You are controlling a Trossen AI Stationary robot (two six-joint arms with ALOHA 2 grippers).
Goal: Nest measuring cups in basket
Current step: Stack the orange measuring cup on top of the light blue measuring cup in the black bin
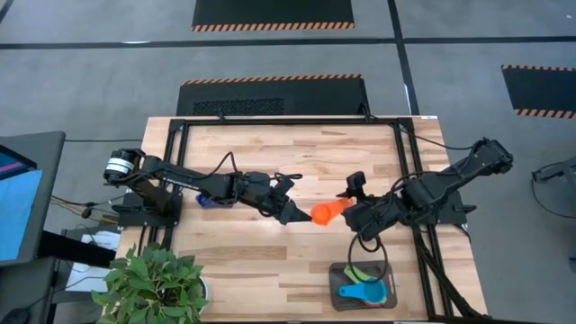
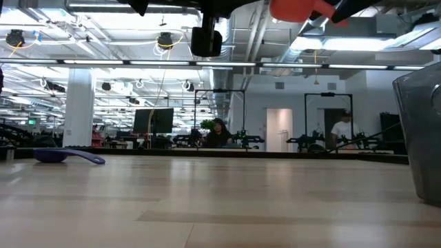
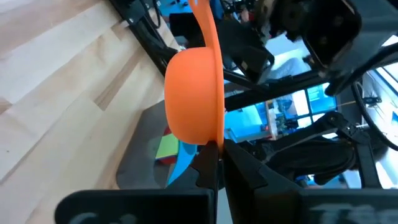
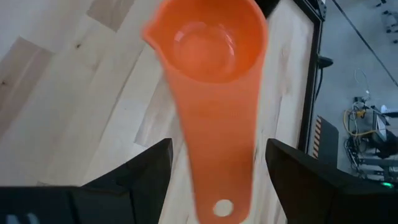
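I see the orange measuring cup (image 1: 326,212) held above mid-table, my left gripper (image 1: 301,216) clamped shut on its rim. My right gripper (image 1: 353,216) sits at the cup's three o'clock, jaws spread wide either side of its handle. The basket (image 1: 335,297) at five o'clock holds green and blue cups.
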